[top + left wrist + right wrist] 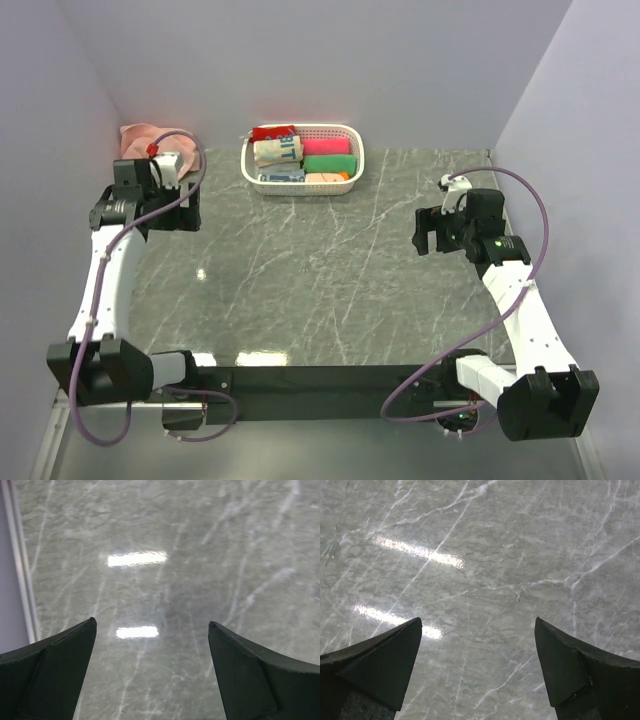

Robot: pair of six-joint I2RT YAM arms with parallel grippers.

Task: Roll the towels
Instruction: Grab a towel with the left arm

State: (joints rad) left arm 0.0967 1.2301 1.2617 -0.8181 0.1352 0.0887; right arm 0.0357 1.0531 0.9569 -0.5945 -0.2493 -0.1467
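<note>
Top external view: one salmon-pink towel (140, 135), one white basket (355, 150) holding six rolled cloths, one cream cloth (278, 151) with unreadable blue lettering; left gripper (152, 625) and right gripper (478, 621) spread wide, empty

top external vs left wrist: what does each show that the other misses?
Top external only: the salmon-pink towel bunched in the far left corner, unrolled, the white basket of cloth bundles at the far edge, and the right gripper.
Left wrist only: a close look at its own dark fingers, spread wide with nothing between them, and a pale strip along the table edge.
Both: the left gripper over bare grey marble table with glare from the lights. Neither shows it touching the towel.
</note>
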